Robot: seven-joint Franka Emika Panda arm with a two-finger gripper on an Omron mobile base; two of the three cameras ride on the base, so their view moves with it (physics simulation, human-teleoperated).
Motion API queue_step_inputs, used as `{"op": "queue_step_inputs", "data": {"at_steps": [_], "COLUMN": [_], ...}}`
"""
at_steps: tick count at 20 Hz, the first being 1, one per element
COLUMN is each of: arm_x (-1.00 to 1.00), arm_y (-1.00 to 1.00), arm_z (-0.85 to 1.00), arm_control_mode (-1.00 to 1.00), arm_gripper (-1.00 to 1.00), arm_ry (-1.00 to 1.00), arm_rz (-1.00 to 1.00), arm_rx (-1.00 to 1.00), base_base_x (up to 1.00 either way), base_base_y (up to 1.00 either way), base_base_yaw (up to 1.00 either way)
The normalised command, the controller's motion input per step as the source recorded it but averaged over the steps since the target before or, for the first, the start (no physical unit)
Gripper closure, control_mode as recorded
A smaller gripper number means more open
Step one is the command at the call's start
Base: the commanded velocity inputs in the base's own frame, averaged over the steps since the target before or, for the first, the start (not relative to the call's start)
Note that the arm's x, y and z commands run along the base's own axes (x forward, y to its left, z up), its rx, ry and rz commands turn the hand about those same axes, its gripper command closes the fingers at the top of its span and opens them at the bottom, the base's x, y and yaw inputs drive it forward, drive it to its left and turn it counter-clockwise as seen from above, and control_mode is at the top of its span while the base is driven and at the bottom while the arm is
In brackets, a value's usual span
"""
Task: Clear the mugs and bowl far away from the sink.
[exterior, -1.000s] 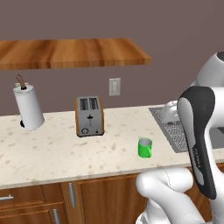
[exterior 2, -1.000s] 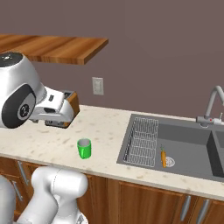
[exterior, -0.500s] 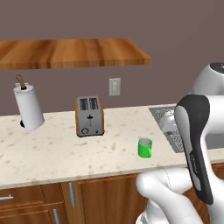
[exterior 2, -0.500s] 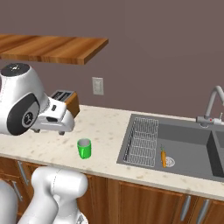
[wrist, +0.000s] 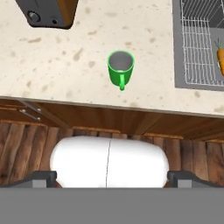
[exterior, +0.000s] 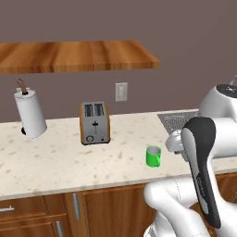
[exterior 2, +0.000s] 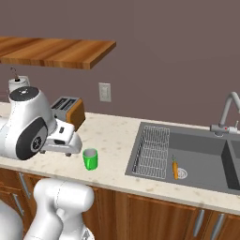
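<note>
The tool [wrist: 112, 177] stands fully open and holds nothing; its fingertips [wrist: 41, 177] sit wide apart, above the cabinet fronts and short of the tabletop [exterior: 60, 162] edge. One green mug [wrist: 120, 66] stands upright near the front edge of the tabletop, between the toaster [exterior: 95, 122] on its left and the sink [exterior 2: 187, 157] on its right, handle pointing toward you.

Expect these hazards. If you descend off-centre, a finger may strike the rim and tip the mug, or push it off the near edge. If you close across the handle, the grip will probably be uneven and the mug may twist. Keep clear of the toaster when carrying leftward. A carrot [exterior 2: 175, 168] lies in the sink; leave it.
</note>
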Motion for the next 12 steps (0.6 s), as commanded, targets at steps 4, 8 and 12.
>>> {"op": "queue_step_inputs", "data": {"at_steps": [4, 8, 12], "arm_x": [0.0, 0.0, 0.1], "arm_y": [0.0, 0.0, 0.0], "arm_z": [-0.43, -0.38, -0.34], "arm_control_mode": [-1.0, -1.0, -1.0], "arm_gripper": [-1.0, -1.0, -1.0], "arm_ry": [0.07, 0.06, 0.02], "arm_rz": [0.01, 0.0, 0.0], "arm_rx": [0.01, 0.0, 0.0], "base_base_x": [0.0, 0.0, 0.0], "base_base_y": [0.0, 0.0, 0.0], "base_base_yaw": [0.0, 0.0, 0.0]}}
